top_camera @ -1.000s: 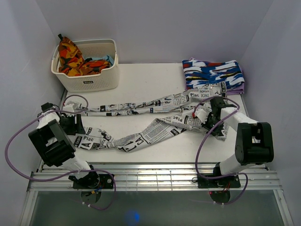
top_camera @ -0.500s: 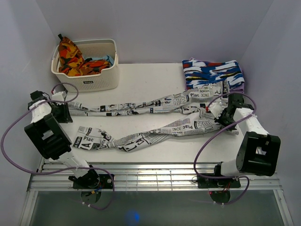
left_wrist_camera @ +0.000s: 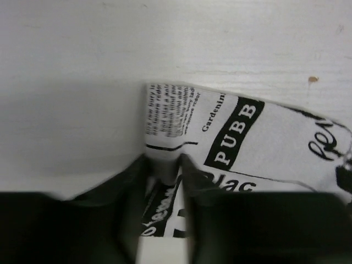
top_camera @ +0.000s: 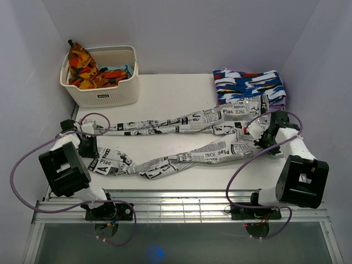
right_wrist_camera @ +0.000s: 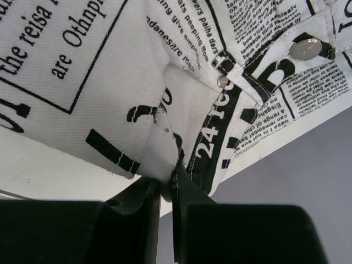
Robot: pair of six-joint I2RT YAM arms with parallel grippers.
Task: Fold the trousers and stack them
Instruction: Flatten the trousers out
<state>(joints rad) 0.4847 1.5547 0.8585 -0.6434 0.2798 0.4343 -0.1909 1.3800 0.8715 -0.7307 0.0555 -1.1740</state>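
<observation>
"At the left side, what's gripping?"
"The left gripper point(left_wrist_camera: 163, 165) pinches a leg hem of the trousers point(top_camera: 214, 149), which lie stretched across the table point(top_camera: 176, 93). Rightward, the right gripper point(right_wrist_camera: 166, 184) clamps cloth near the waist button."

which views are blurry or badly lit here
Left wrist: soft overall, print on the trousers fuzzy but legible, left end effector a dark blur. Right wrist: print crisp, right end effector black and unfocused. Top external: sharp, evenly lit.
</observation>
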